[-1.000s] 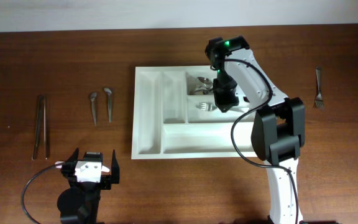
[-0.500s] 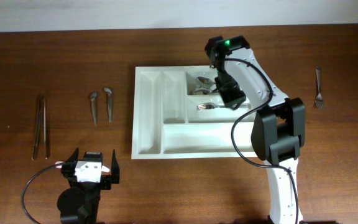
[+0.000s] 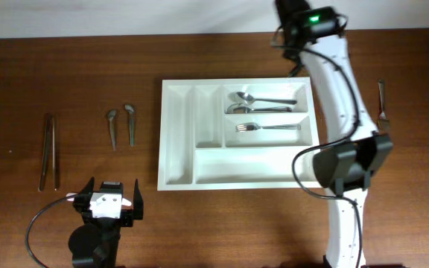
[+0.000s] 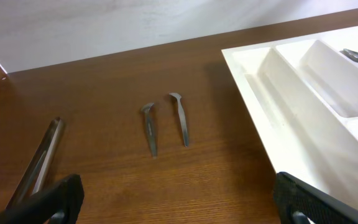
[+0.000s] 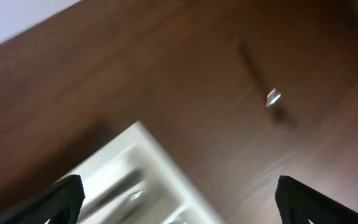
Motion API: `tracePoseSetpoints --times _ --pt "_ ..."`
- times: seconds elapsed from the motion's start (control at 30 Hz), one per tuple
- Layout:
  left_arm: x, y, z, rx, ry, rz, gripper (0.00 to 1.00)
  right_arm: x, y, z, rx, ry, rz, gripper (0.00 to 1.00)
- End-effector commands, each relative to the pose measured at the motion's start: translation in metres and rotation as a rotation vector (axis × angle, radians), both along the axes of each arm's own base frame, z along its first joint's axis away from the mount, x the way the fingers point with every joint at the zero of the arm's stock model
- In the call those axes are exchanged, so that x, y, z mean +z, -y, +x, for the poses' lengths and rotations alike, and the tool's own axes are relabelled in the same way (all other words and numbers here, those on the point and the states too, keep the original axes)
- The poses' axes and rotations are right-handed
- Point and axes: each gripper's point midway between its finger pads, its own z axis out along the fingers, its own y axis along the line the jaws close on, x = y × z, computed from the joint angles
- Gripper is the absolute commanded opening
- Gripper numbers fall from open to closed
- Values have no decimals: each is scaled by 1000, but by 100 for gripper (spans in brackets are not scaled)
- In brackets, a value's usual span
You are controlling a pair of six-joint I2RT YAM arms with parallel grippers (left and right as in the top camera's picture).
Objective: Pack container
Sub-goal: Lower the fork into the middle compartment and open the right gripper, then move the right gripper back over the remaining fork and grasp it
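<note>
The container [image 3: 177, 138], a white compartment tray, lies in the middle of the table. Two spoons [image 3: 263, 99] lie in its back right compartment and a fork [image 3: 268, 126] in the one below. My right gripper [image 5: 179, 208] is open and empty, lifted beyond the tray's back right corner; its wrist [image 3: 309, 18] shows at the table's far edge. The blurred right wrist view shows the container's corner [image 5: 148, 155]. My left gripper [image 3: 110, 199] rests open and empty near the front left, also open in its wrist view [image 4: 182, 208], with the container [image 4: 278, 118] to its right.
Two small spoons [image 3: 112, 126] [image 3: 130, 123] lie left of the tray, also in the left wrist view [image 4: 150, 127]. Long tongs [image 3: 48, 149] lie further left. A fork [image 3: 382, 104] lies on the table at the far right, blurred in the right wrist view [image 5: 272, 98].
My right gripper opened, let go of the fork in the tray's right compartment, and rose away towards the table's far edge. The left arm has not moved.
</note>
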Motion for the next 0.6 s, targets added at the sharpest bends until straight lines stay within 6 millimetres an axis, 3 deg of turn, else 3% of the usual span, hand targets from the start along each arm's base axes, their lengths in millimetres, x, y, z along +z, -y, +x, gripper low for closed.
tracePoseSetpoints --times 0.0,0.13,0.17,0.33,0.47,0.57 --pt "-1 1 0 -4 3 -11 99 13 34 -2 235 -133 -22 99" --pt "-1 1 0 -4 3 -11 99 -3 45 1 601 -229 124 99" --pt "-1 1 0 -4 3 -11 99 -3 56 0 653 -244 121 99" --pt "-1 1 0 -4 3 -11 99 -1 126 -5 564 -217 108 99" --pt "-1 1 0 -4 3 -11 99 -7 155 -6 525 -166 168 99" --pt "-1 1 0 -4 3 -11 99 -24 173 -1 496 -160 180 99"
